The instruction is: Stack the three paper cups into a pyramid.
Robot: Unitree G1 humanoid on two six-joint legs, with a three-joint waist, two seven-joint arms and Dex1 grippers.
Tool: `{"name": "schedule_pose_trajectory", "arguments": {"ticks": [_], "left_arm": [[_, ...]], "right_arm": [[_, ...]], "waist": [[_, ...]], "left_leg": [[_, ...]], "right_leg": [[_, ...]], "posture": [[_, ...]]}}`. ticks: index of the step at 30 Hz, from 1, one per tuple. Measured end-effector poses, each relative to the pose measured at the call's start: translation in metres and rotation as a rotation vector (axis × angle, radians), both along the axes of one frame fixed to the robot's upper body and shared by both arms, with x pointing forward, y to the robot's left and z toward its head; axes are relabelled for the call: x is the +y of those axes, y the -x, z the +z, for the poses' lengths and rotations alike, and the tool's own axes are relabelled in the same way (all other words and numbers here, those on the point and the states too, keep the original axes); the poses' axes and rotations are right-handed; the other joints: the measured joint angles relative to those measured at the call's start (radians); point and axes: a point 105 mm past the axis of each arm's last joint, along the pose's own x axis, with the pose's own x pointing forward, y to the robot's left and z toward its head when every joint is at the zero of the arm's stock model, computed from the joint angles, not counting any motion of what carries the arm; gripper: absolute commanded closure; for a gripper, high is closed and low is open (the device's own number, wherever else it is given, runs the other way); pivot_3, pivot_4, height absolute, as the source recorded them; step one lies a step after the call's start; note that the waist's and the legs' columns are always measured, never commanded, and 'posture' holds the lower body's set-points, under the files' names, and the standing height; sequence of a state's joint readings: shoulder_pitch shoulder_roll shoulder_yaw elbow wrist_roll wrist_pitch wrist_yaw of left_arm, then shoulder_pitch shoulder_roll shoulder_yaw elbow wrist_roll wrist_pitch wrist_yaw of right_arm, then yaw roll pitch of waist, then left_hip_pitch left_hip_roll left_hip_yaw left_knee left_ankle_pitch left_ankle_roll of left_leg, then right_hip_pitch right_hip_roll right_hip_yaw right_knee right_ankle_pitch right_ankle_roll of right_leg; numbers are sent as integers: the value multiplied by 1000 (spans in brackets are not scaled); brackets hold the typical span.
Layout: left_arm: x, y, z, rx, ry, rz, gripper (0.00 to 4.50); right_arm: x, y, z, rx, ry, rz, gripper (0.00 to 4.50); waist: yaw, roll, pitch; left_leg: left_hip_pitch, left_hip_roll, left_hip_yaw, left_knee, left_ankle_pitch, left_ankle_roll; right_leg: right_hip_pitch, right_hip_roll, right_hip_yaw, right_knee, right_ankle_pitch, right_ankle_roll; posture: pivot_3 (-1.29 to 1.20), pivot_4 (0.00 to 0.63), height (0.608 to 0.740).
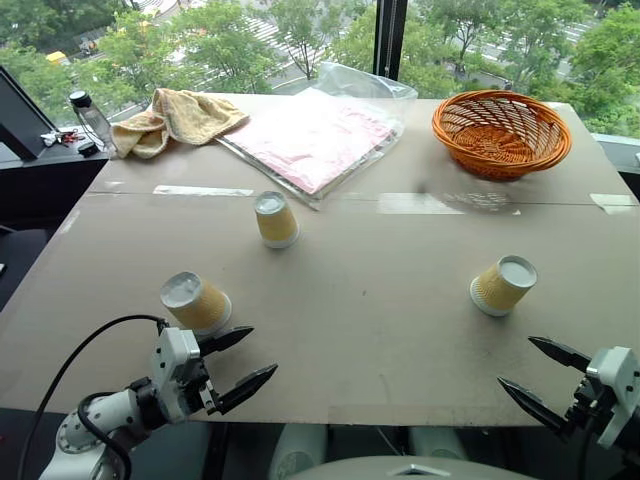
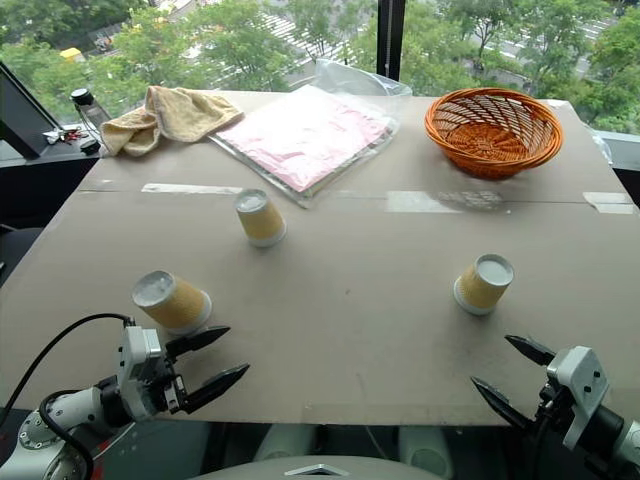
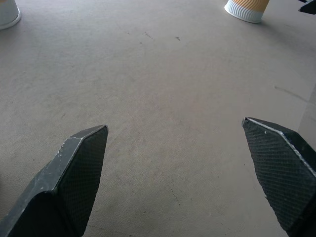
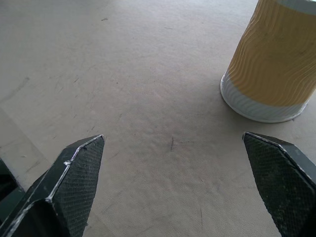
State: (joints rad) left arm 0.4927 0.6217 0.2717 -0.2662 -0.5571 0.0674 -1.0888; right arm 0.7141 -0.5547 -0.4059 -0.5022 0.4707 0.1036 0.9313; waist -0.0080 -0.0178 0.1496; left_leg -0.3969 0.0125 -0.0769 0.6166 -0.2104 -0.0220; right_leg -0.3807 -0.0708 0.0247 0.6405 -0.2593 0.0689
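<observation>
The clear bottle (image 1: 90, 117) at the far left corner is standing just left of the yellow towel (image 1: 175, 117), and the dark object beside it is cut by the picture edge. The three paper cups are all standing upside down on the matte grey table (image 1: 380, 300), well apart, with ribbed yellow-tan sides and white round bases up. The near-left cup (image 1: 195, 302) is sitting just beyond the left gripper (image 1: 238, 364); the middle cup (image 1: 275, 219) is standing further back; the right cup (image 1: 503, 285) is standing near the right gripper (image 1: 540, 378). Both grippers are holding their black textured pointed fingers (image 3: 74, 173) wide apart over the near table edge, gripping nothing. Behind, a woven orange basket (image 1: 500, 133) and a pink cloth in a clear plastic bag (image 1: 315, 138) are lying.
</observation>
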Motion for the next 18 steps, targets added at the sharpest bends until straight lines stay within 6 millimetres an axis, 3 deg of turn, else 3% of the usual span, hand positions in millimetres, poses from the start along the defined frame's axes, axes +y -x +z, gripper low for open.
{"name": "schedule_pose_trajectory", "arguments": {"ticks": [8, 18], "left_arm": [[-8, 11, 15, -26, 34, 7, 0], [9, 19, 17, -52, 101, 341, 0]], "right_arm": [[17, -9, 13, -65, -47, 68, 75], [69, -3, 36, -124, -136, 389, 75]], "waist": [[-2, -2, 3], [0, -8, 7]], "left_leg": [[0, 4, 0, 0, 0, 0], [-1, 2, 0, 0, -1, 0]], "right_leg": [[0, 0, 0, 0, 0, 0], [0, 1, 0, -1, 0, 0]], "posture": [[0, 150, 740], [0, 150, 740]]}}
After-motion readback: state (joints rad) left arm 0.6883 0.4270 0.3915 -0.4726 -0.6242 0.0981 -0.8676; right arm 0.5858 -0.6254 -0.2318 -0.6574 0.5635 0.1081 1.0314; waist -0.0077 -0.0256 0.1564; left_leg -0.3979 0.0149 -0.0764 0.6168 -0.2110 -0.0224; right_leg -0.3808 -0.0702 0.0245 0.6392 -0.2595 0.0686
